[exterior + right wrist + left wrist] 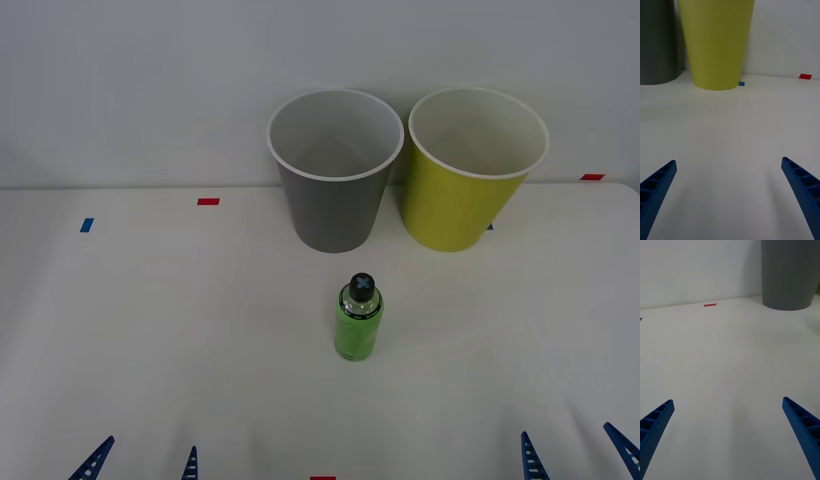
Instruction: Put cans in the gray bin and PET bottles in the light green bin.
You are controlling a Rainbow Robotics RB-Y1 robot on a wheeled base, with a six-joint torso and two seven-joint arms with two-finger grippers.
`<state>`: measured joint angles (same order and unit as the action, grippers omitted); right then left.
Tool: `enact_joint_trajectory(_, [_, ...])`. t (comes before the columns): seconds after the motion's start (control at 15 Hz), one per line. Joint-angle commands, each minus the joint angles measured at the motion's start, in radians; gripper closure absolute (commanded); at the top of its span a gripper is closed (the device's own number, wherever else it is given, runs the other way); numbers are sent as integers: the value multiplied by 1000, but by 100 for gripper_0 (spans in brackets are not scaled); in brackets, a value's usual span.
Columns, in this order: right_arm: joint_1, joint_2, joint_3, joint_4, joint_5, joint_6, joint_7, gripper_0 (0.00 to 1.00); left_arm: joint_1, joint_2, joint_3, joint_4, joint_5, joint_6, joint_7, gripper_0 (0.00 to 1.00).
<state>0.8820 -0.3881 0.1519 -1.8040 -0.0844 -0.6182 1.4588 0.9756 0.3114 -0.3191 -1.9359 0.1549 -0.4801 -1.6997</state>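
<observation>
White tabletop (150, 330) is backed by a pale wall, with small red and blue tape marks (208, 201) scattered near its far edge. Two bins are stood upright side by side at the back, close together – the gray bin (334, 190) toward the left, the light green bin (464, 190) toward the right. The PET bottle (358, 318) is seen upright near the middle of the table, in front of the gray bin and apart from it, black cap up. The left gripper (143, 462) is held low at the near edge on the left, its blue fingers spread wide with nothing between them. The right gripper (573, 455) is placed likewise at the near right – fingers wide apart, nothing held.
</observation>
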Motion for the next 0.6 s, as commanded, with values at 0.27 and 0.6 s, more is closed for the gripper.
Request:
enact_joint_trajectory(0.27, [0,0,0,0,0,0,0,3,0,0,0,0,0,0,0,0])
enact_joint_trajectory(0.6, [0,0,0,0,0,0,0,3,0,0,0,0,0,0,0,0])
